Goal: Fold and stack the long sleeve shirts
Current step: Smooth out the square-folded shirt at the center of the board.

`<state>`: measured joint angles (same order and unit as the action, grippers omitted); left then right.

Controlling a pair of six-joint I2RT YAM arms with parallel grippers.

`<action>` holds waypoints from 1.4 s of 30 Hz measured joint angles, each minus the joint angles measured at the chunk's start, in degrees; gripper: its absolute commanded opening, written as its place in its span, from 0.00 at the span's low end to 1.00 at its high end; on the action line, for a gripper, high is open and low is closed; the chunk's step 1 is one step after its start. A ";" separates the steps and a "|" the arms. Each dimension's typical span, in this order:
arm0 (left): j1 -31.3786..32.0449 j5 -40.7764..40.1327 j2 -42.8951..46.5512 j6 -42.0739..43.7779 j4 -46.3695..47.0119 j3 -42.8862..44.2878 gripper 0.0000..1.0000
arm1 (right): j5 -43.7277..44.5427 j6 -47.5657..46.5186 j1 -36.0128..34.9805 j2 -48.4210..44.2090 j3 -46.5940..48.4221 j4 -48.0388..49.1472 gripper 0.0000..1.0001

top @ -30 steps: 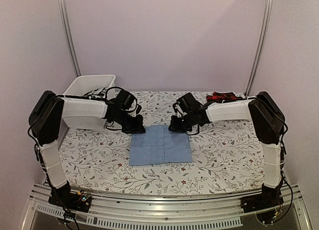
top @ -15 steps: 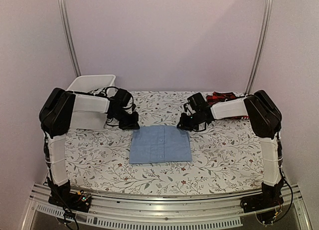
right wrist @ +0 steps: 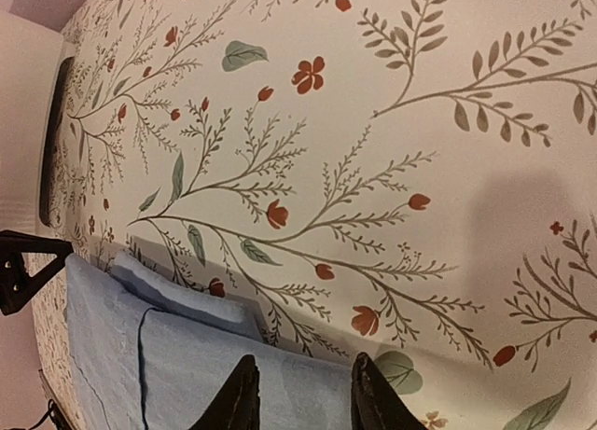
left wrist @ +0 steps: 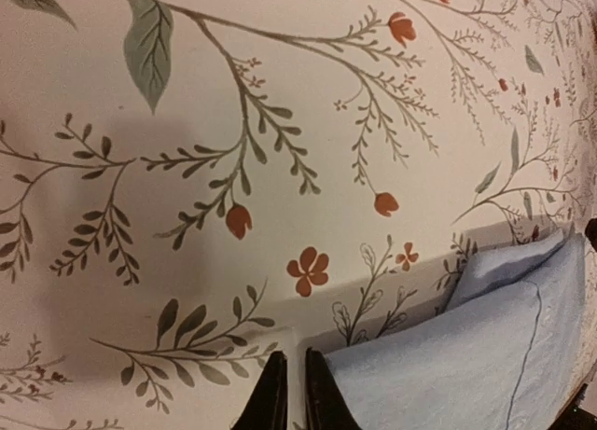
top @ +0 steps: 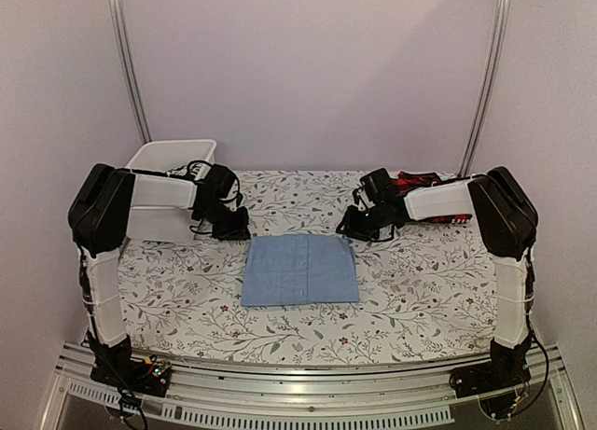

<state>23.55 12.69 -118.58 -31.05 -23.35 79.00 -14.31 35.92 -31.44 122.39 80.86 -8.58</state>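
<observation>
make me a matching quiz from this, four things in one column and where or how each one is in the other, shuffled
Things
1. blue shirt
2. plaid shirt
3. white bin
4. left gripper

Place or state
a. far left
b. folded flat, mid-table
c. shut, holding nothing
d. far right

Pairs: 1-b, 2-d, 3-a, 4-c
</observation>
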 measured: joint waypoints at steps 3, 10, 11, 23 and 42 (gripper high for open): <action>0.00 -0.35 2.51 0.04 -0.61 -0.98 0.13 | 1.97 -0.87 -0.61 -3.98 -0.63 -2.08 0.36; 0.07 0.31 14.67 -0.74 0.13 -8.66 0.19 | 3.67 -2.12 -5.77 -14.14 -2.75 -1.95 0.40; 0.07 0.81 16.48 -1.01 0.68 -10.25 0.19 | 3.19 -2.14 -7.17 -14.97 -3.91 -0.79 0.40; 2.56 11.10 25.49 -4.37 6.73 -25.31 0.21 | -2.97 2.80 -10.40 -14.97 -22.51 9.07 0.40; 3.30 13.66 26.14 -5.92 9.35 -30.32 0.22 | 0.79 8.70 -15.10 -29.33 -33.27 12.00 0.40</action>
<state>26.85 26.35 -92.44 -36.97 -14.00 48.69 -13.52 44.62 -46.54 93.06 47.59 3.42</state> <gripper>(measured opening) 0.216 0.400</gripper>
